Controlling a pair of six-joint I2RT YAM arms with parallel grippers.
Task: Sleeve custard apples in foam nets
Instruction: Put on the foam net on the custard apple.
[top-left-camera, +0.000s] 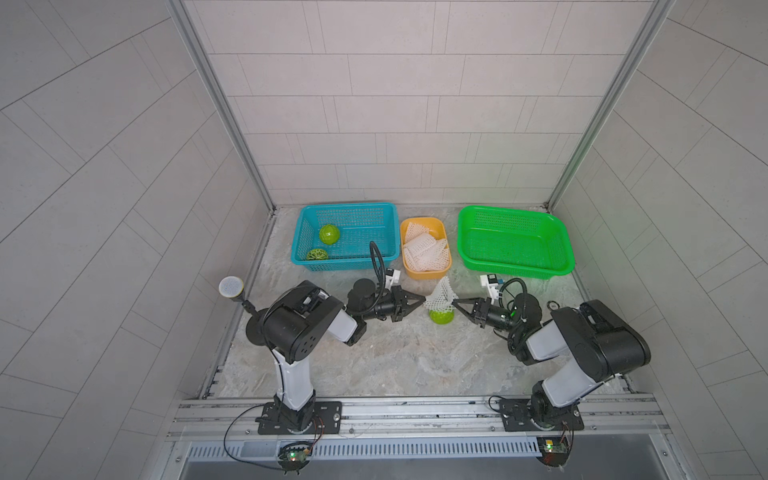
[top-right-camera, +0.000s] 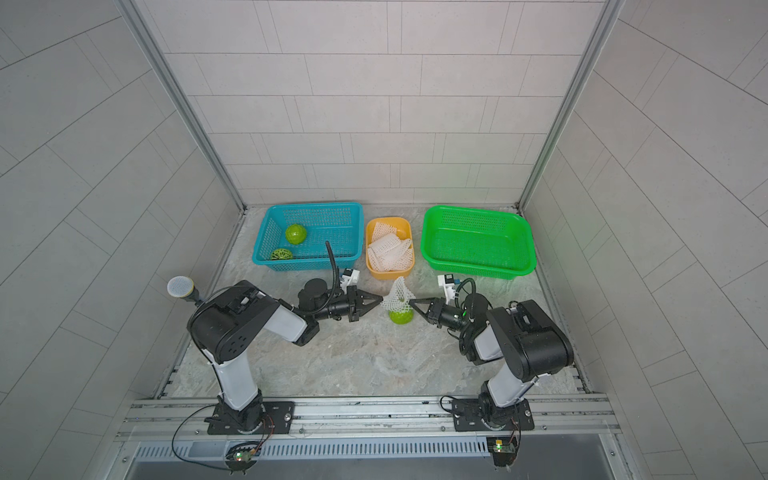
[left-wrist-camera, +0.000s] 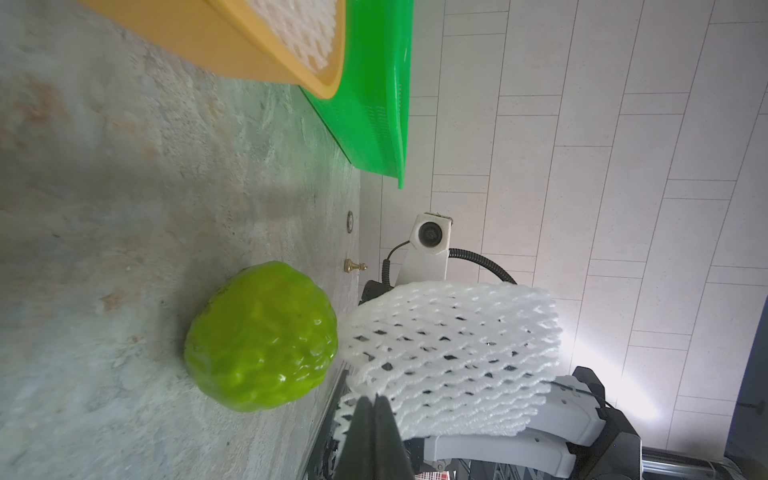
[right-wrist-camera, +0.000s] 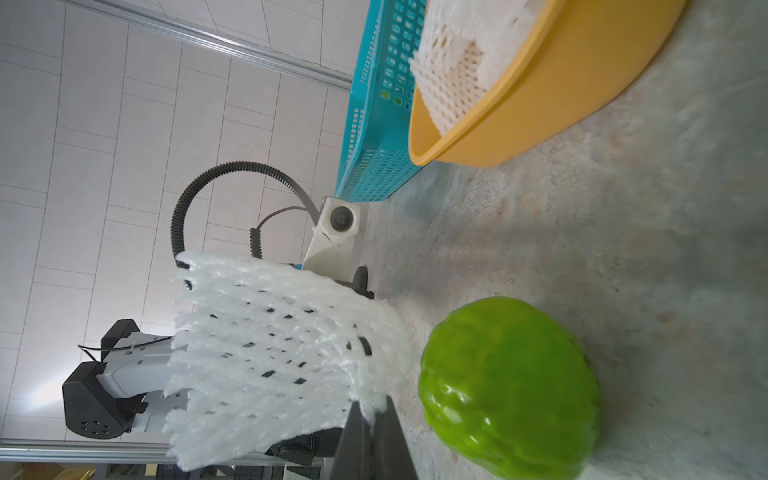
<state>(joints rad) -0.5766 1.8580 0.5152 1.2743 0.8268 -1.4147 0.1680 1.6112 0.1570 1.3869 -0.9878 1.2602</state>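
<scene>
I have both ends of one foam net (top-left-camera: 442, 296). My left gripper (top-left-camera: 424, 298) is clamped on one edge of its mesh and my right gripper (top-left-camera: 454, 301) is clamped on the opposite edge. The jaws are closed tight on the foam, as both wrist views show (left-wrist-camera: 374, 436) (right-wrist-camera: 372, 440).

The net hangs stretched between them just in front of the yellow tub (top-left-camera: 434, 223), on the side nearer my bases. Its upper end reaches almost to the tub's front rim. Directly below it a custard apple (top-left-camera: 441, 317) sits on the table (top-left-camera: 395, 353), bare and glossy green. The net's lower rim is at the top of the fruit. I cannot tell whether it touches it or stops just short.

Inside the tub lie the spare foam nets (top-left-camera: 426, 251), piled up to its rim. The blue basket (top-left-camera: 349, 206) stands just beside the tub on my left, and two other custard apples (top-left-camera: 329, 234) (top-left-camera: 317, 254) are in the half farther from the tub. The green basket (top-left-camera: 515, 210) stands on the tub's other side, with a narrow strip of table between them.

From the tub's front edge toward my bases the table is open stone, with only the fruit and my two forearms over it. Behind the tub the wall is close.
</scene>
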